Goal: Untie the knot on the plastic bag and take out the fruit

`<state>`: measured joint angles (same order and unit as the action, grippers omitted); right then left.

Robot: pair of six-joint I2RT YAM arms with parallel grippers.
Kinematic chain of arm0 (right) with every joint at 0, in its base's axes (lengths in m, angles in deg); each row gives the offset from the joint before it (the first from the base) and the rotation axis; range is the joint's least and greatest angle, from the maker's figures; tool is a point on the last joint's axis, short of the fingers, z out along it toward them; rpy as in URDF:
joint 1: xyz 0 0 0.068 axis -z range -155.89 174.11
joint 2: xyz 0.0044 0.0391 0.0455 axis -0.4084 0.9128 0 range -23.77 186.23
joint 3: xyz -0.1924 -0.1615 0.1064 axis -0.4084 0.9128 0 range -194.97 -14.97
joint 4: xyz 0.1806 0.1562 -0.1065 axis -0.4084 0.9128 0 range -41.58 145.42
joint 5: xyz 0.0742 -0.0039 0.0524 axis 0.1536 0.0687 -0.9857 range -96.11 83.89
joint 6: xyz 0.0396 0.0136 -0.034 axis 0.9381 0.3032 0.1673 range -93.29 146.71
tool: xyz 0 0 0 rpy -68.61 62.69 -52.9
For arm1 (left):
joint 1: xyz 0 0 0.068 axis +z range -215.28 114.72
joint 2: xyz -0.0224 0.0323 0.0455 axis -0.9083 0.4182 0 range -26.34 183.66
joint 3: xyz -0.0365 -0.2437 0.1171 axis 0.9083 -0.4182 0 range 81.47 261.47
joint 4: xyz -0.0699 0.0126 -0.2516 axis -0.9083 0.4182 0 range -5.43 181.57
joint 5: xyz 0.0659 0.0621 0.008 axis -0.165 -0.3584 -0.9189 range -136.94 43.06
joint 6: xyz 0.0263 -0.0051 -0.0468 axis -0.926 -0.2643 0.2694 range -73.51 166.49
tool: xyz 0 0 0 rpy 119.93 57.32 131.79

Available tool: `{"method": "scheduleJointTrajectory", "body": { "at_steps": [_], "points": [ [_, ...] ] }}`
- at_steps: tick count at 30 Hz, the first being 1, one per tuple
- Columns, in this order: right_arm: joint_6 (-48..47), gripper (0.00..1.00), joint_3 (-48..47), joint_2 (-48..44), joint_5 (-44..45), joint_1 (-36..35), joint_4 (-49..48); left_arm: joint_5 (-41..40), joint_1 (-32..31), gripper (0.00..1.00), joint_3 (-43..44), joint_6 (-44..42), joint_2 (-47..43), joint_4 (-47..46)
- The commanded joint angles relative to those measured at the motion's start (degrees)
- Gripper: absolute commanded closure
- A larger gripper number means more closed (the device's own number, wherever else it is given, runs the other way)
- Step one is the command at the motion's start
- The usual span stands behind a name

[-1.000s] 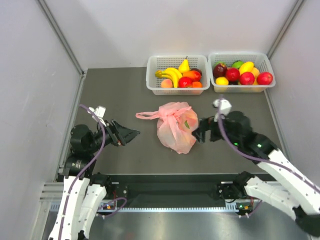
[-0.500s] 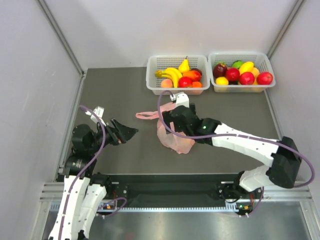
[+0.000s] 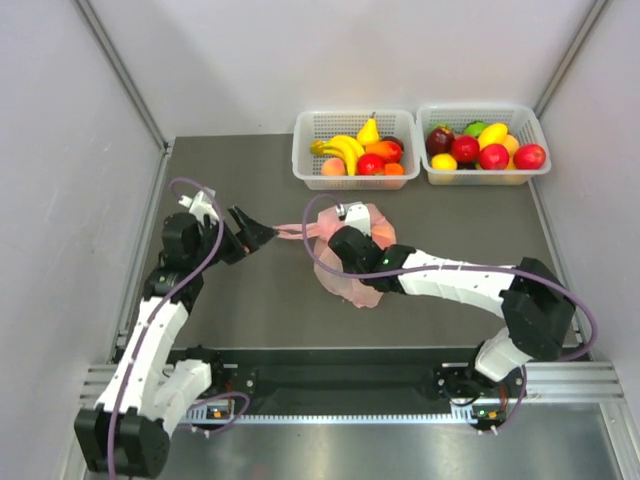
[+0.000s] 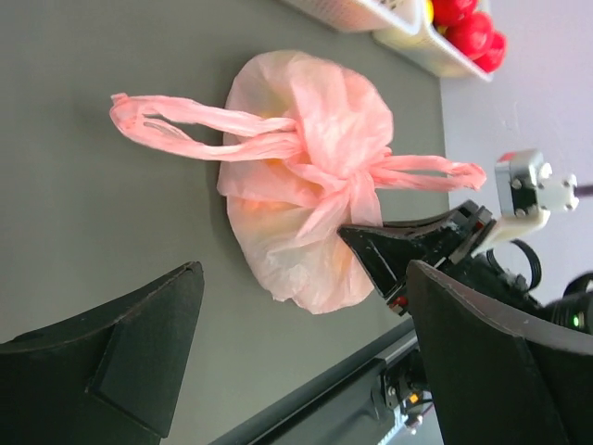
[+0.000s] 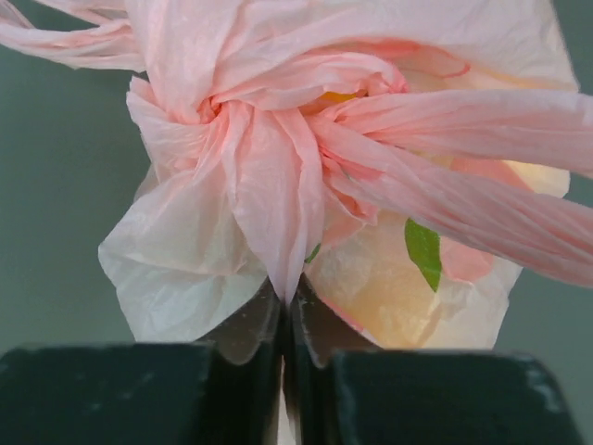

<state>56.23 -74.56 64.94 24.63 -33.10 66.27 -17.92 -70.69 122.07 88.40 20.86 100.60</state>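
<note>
My right gripper (image 5: 285, 301) is pinched onto a fold of the pink plastic bag (image 3: 352, 290) just under the knot (image 5: 215, 109), centre of the overhead frame. Left gripper (image 3: 258, 233) is wide and empty, by the left handle loop (image 3: 290, 231).

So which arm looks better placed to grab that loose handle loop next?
Left. The left gripper is open, with the handle loop lying just ahead of it. The right gripper is clamped on a fold of the plastic bag by the knot, so it's occupied.

Plastic bag (image 4: 278, 232) before the baskets (image 3: 355, 182)
</note>
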Motion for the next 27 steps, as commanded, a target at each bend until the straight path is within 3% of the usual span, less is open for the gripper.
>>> {"method": "scheduleJointTrajectory", "body": {
  "at_steps": [1,7,19,27],
  "points": [
    [-3.57,1.00,3.06,-0.11,1.08,-0.01,-5.62,-0.53,-2.31,0.05,4.04,1.07,5.42,-7.59],
    [-17.18,1.00,12.20,-7.92,-7.79,0.08,-11.51,-5.98,-11.10,0.06,8.96,-0.43,14.14,-9.09],
    [-30.73,1.00,23.46,-25.41,-16.24,1.75,-14.15,-12.22,-23.06,0.07,12.92,2.21,29.69,-18.14],
    [-31.80,1.00,21.71,-23.49,-18.26,1.75,-11.35,-17.32,-27.45,0.01,13.11,3.27,36.20,-27.27]
  ]
}}
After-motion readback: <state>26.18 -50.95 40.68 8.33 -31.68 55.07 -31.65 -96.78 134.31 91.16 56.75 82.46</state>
